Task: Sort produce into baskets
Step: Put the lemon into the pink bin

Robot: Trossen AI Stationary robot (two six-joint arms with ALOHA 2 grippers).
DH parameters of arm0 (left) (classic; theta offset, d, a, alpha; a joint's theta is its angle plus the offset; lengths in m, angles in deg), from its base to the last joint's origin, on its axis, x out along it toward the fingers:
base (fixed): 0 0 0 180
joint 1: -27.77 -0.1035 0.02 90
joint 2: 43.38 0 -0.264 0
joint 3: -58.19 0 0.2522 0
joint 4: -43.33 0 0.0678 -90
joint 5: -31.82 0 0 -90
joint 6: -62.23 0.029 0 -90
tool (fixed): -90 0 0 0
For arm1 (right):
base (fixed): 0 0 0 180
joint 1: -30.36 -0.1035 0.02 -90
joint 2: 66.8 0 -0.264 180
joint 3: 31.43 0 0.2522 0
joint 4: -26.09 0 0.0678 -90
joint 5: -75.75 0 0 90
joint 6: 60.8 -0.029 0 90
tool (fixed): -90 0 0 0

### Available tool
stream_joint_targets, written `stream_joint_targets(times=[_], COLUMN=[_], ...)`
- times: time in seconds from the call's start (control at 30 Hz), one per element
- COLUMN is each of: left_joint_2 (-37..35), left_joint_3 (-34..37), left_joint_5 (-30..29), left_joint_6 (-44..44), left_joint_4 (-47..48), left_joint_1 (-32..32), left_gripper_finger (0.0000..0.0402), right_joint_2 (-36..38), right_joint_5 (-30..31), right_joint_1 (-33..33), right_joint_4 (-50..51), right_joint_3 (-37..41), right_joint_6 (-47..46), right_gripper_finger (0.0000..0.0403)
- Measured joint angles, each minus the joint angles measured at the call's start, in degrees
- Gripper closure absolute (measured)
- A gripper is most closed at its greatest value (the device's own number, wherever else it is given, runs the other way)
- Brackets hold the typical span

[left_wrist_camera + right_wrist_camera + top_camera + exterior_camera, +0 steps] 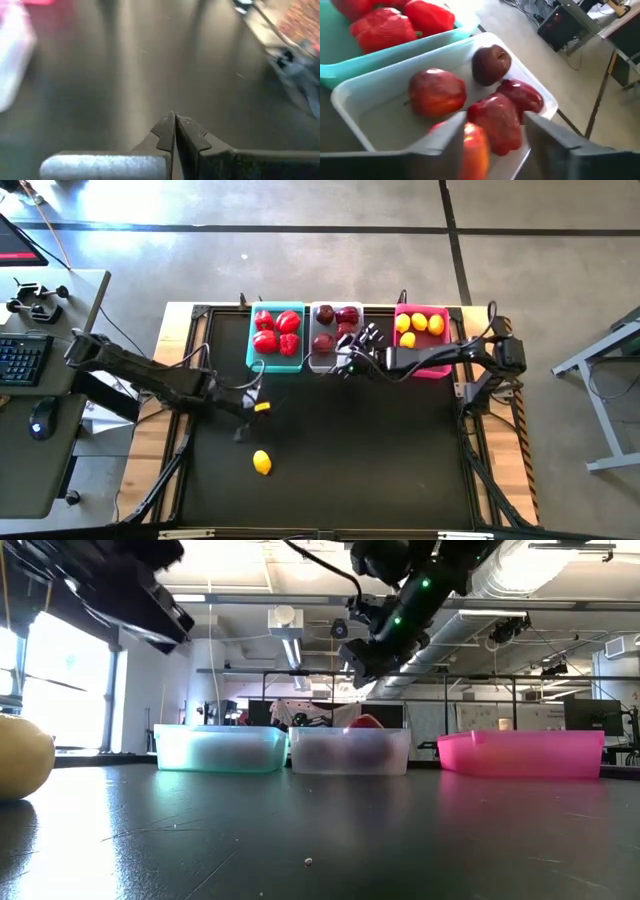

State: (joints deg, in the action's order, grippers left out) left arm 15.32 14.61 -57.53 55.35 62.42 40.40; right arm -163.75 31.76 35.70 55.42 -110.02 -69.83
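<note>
On the dark worktop (pixel 350 450), the left hand (pixel 250 406) hovers left of centre, empty; the left wrist view shows only its 2 fingers (pixel 167 132) pressed together over bare, blurred mat. A lemon (pixel 262 463) lies loose on the worktop nearer the front edge — in the low view a pale yellow fruit (pixel 20 762) is cut off at the left border.

Along the far edge, 3 bins stand side by side. The teal bin (pixel 252 348) holds red peppers (pixel 277 332). The white bin (pixel 316 366) holds dark red apples. The pink bin (pixel 445 312) holds 4 lemons (pixel 420 323).

The right hand (pixel 350 362) hangs over the white bin's near right corner, fingers (pixel 555 137) apart — between them sits a red, blurred fruit (pixel 475 150), partly hidden; contact cannot be made out.
</note>
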Motion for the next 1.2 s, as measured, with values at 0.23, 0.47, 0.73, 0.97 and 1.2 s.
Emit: stream_joint_targets(times=[0.23,0.47,0.73,0.97,1.2], left_joint_2=[0.0,1.4,7.7,14.4,20.3], left_joint_3=[-3.5,-3.5,-3.5,-3.5,-3.5], left_joint_5=[3.7,0.8,1.1,0.0,-2.2], left_joint_6=[-1.1,-3.2,-2.7,0.7,5.8], left_joint_4=[11.2,14.2,9.9,4.7,5.4], left_joint_1=[7.8,13.7,21.3,22.1,21.5], left_gripper_finger=[0.0386,0.0321,0.0216,0.0166,0.0163], right_joint_2=[-0.1,-0.1,-0.2,-0.2,-0.2], right_joint_5=[0.5,0.6,1.6,0.6,0.6], right_joint_1=[-5.0,-10.9,-14.6,-15.4,-15.5], right_joint_4=[-8.4,-16.4,-17.1,-17.1,-17.1], right_joint_3=[6.2,12.5,14.0,14.0,14.0], right_joint_6=[-3.5,-13.8,-16.6,-16.7,-16.6], right_gripper_finger=[0.0391,0.0363,0.0389,0.0399,0.0402])
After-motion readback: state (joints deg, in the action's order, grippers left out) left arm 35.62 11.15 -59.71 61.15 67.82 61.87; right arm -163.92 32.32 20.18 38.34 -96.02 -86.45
